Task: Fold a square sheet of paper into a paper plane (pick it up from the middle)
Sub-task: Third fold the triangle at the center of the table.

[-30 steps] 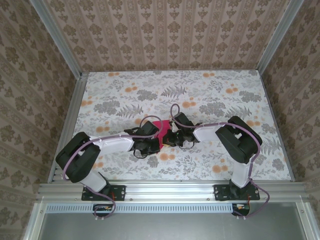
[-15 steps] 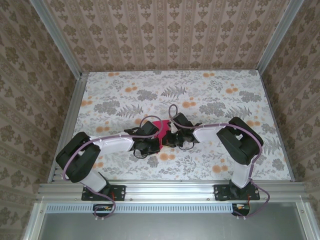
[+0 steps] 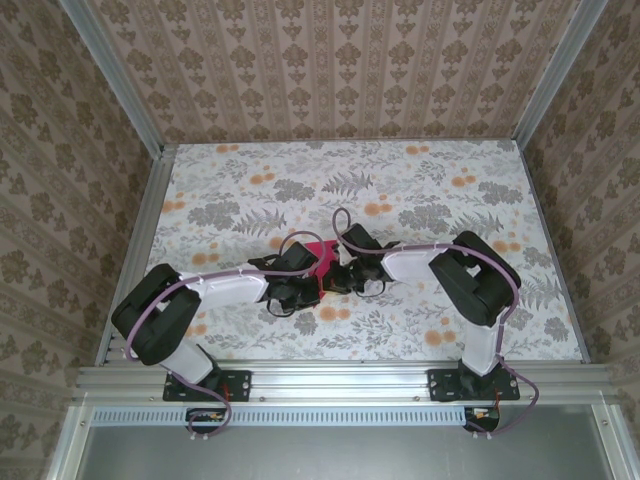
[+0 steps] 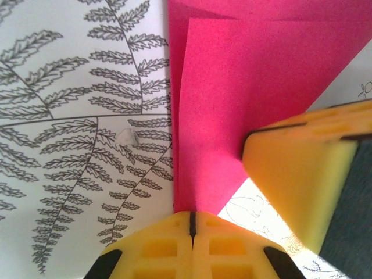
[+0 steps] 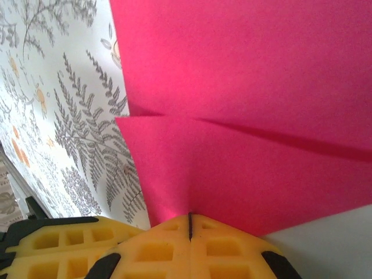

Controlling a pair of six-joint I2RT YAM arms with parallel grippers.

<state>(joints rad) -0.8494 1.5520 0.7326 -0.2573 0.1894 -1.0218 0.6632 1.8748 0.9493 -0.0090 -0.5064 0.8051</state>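
A: Where's the paper?

B: Paper (image 3: pixel 320 250) lies at the middle of the worktop (image 3: pixel 440 190), between the two wrists, which almost meet over it. Most of it is covered from above.

A: Flat square?

B: No. The left wrist view has one layer lying over another, edges offset. The right wrist view has two flap edges meeting at a point, with slanted lines running off. It's partly folded and not a dart yet.

A: Jaws?

B: Left jaws are together, no gap at the seam, and a pointed corner of paper runs right up to them. Right jaws are also together, with a broad edge of paper meeting their tips. A right finger (image 4: pixel 296 174) sits on the paper just beside the left tips. I cannot tell whether either pair pinches an edge or only presses down.

A: Step in hand?

B: My read is mid-fold, with both tips bearing on the layers to hold or set a crease near the nose end.

A: Next move?

B: Probably one side pins the paper while the other parts its jaws, catches a free flap edge and carries it over. The sheet is thin, so the edge will be hard to catch. It may skid on the worktop if the pin lets go.
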